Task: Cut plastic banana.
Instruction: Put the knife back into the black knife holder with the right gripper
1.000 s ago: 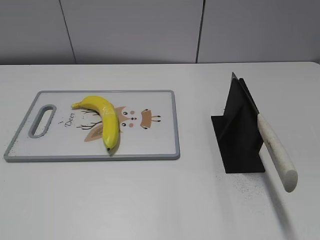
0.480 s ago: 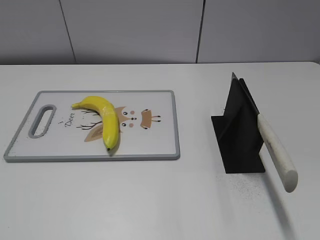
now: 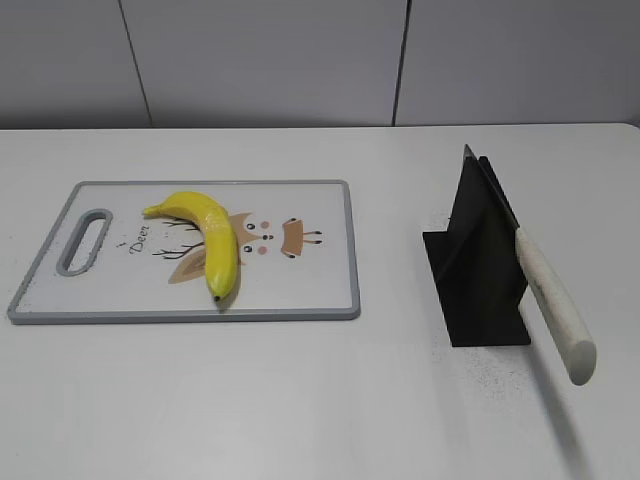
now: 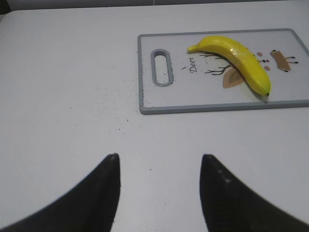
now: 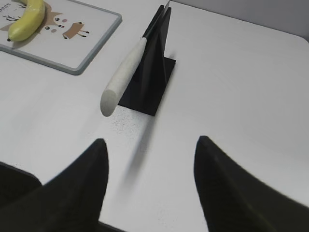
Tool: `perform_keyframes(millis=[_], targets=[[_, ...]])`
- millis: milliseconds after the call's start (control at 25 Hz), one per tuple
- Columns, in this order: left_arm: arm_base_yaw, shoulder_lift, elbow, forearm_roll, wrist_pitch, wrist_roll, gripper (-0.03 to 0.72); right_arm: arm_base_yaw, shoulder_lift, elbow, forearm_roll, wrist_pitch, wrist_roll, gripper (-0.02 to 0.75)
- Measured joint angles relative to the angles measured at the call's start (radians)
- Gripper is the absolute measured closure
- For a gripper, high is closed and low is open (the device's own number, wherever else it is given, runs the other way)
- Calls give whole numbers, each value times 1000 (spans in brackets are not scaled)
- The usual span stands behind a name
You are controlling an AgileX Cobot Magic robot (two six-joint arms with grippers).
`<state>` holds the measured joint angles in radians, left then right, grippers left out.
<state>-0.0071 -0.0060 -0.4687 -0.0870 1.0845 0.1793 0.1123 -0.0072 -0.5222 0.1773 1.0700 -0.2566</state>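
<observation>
The plastic banana (image 3: 208,240) is glossy yellow and curved and lies on a white cutting board (image 3: 320,280) with a grey rim and a deer drawing. It also shows in the left wrist view (image 4: 239,60) and the right wrist view (image 5: 25,20). A knife with a cream handle (image 3: 553,305) rests slanted in a black stand (image 3: 475,270), handle toward the front; it also shows in the right wrist view (image 5: 123,77). My left gripper (image 4: 159,162) is open and empty over bare table, well short of the board. My right gripper (image 5: 150,145) is open and empty, short of the knife handle.
The cutting board (image 4: 207,101) has a handle slot (image 4: 161,67) at its left end. The white table (image 3: 300,400) meets a grey wall at the back. Dark specks lie on the table near the stand (image 5: 149,77) and left of the board.
</observation>
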Motion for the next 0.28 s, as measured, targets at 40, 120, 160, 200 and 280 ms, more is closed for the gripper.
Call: perform_keyframes(millis=[40,120,160,200,280], targets=[[0,0,0,0,0,0,173,0,0,0,0,0,0,307],[0,0,0,0,0,0,173,0,0,0,0,0,0,307],[0,0,0,0,0,0,176,0,0,0,0,0,0,307],[0,0,0,0,0,0,177,0,0,0,0,0,0,307],[0,0,0,0,0,0,179,0,0,0,0,0,0,307]])
